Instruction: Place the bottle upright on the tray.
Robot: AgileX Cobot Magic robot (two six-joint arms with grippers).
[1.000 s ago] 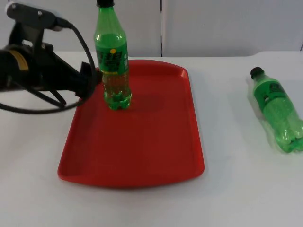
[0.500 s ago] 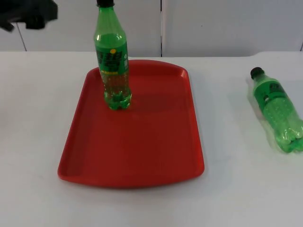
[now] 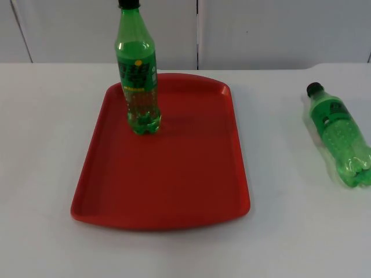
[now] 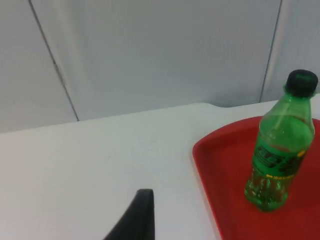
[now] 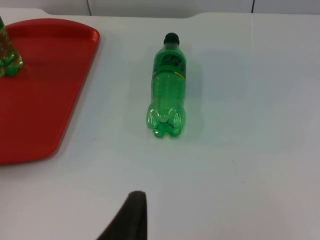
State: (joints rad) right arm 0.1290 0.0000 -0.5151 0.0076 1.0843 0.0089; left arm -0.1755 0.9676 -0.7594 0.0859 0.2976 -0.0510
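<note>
White table (image 3: 46, 145) ends at grey partition wall (image 3: 278, 29); red tray (image 3: 174, 179) carries upright bottle (image 3: 137, 69) at its far-left, second bottle (image 3: 339, 136) lying right, well apart; gripper states cannot be told.

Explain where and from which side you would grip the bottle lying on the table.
Grip the lying bottle across its labelled middle, coming from above with the jaws either side of its width. It lies flat on the table, cap toward the wall, so the round sides are free and the middle is probably steadier than the cap or lobed base.
</note>
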